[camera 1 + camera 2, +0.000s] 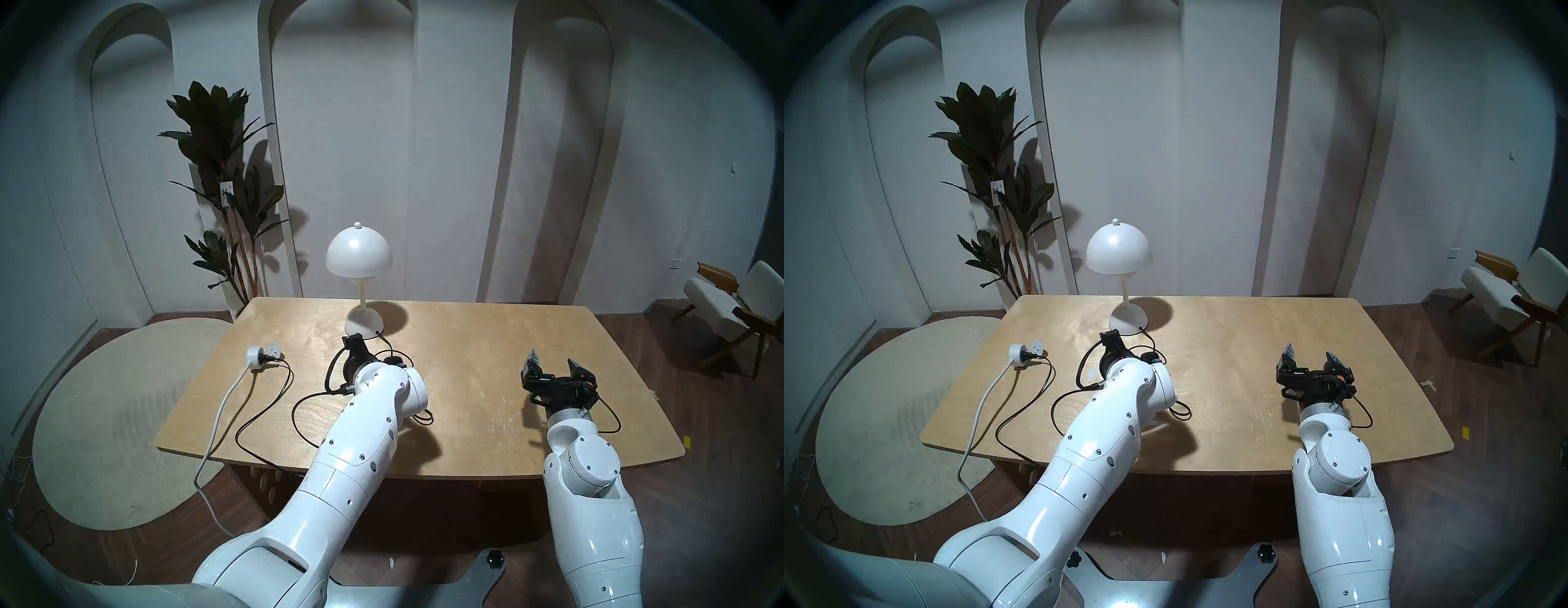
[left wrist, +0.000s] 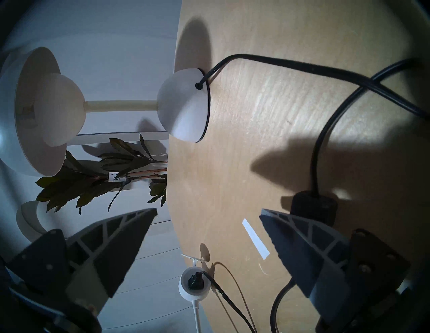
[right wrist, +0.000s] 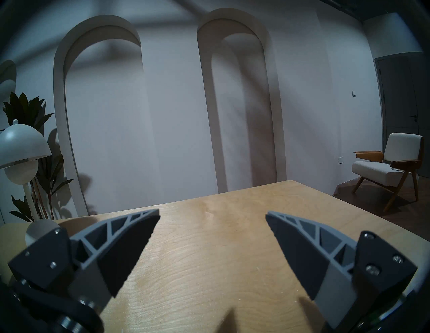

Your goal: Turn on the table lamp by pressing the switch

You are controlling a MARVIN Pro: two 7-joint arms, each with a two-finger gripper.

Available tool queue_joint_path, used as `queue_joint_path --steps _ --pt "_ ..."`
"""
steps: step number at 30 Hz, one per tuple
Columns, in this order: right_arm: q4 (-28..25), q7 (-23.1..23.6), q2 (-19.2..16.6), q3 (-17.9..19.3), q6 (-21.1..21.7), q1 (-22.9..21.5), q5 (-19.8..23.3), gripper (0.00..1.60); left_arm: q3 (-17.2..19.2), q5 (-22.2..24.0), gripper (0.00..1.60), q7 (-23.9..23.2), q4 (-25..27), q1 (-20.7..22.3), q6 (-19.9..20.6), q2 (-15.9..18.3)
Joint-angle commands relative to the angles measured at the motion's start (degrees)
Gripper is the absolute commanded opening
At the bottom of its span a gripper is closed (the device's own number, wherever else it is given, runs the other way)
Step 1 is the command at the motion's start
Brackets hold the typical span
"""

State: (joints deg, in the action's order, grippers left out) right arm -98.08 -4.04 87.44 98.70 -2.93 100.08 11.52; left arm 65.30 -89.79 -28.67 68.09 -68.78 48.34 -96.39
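Note:
The white table lamp [image 1: 358,254] stands unlit at the back of the wooden table [image 1: 466,339]; it lies sideways in the left wrist view [image 2: 183,107]. Its black cord [image 2: 314,148] runs to the black switch [image 2: 313,204] lying on the table. My left gripper [image 2: 207,214] is open and rolled on its side. Its lower finger [image 2: 302,244] covers the near end of the switch; I cannot tell if they touch. In the head views my left arm [image 1: 373,424] hides the switch. My right gripper [image 1: 553,361] is open and empty over the table's right side.
A white round socket adapter [image 1: 259,354] with a black plug sits at the table's left, its white cable hanging off the front edge. Black cord loops [image 1: 263,416] lie beside my left arm. A white tape strip [image 2: 256,239] is on the table. A plant [image 1: 220,170] and armchair [image 1: 729,305] stand beyond.

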Motion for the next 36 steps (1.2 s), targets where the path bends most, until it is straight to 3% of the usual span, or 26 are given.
queue_joint_path --steps 1,7,11,19,27,29,31,32,36 --pt "-1.4 0.1 0.0 0.1 -0.6 -0.3 0.1 1.6 -0.2 -0.2 1.6 -0.7 -0.8 2.4 -1.5 0.4" --pt "-1.4 0.1 0.0 0.1 -0.6 -0.3 0.1 1.6 0.5 0.9 1.6 0.1 -1.9 2.6 -2.0 0.1" --pt "-1.4 0.1 0.0 0.1 -0.6 -0.3 0.1 1.6 1.3 1.7 1.6 3.1 -2.3 2.7 -2.0 -0.2" --pt "-1.2 0.1 -0.1 0.1 -0.5 -0.4 0.0 1.6 4.2 2.8 1.6 6.1 3.8 4.0 -1.1 0.6" --pt "-1.0 0.1 -0.1 0.0 -0.4 -0.5 0.0 1.6 9.0 8.6 1.6 8.7 9.6 6.1 0.7 -4.1" --pt "-0.9 0.1 -0.1 0.0 -0.4 -0.5 0.0 1.6 10.6 11.1 1.6 9.1 13.7 5.2 1.2 -5.4" --pt "-0.9 0.1 -0.1 0.0 -0.4 -0.6 0.0 1.6 11.3 11.8 1.6 9.7 11.8 6.5 1.5 -6.2" --pt "-0.8 0.1 -0.1 0.0 -0.4 -0.6 0.0 1.6 12.1 13.3 1.6 9.7 14.5 5.8 1.6 -6.8" --pt "-0.7 0.0 -0.1 0.0 -0.4 -0.6 0.0 1.6 14.7 17.0 1.6 10.5 15.5 7.4 2.5 -8.2"
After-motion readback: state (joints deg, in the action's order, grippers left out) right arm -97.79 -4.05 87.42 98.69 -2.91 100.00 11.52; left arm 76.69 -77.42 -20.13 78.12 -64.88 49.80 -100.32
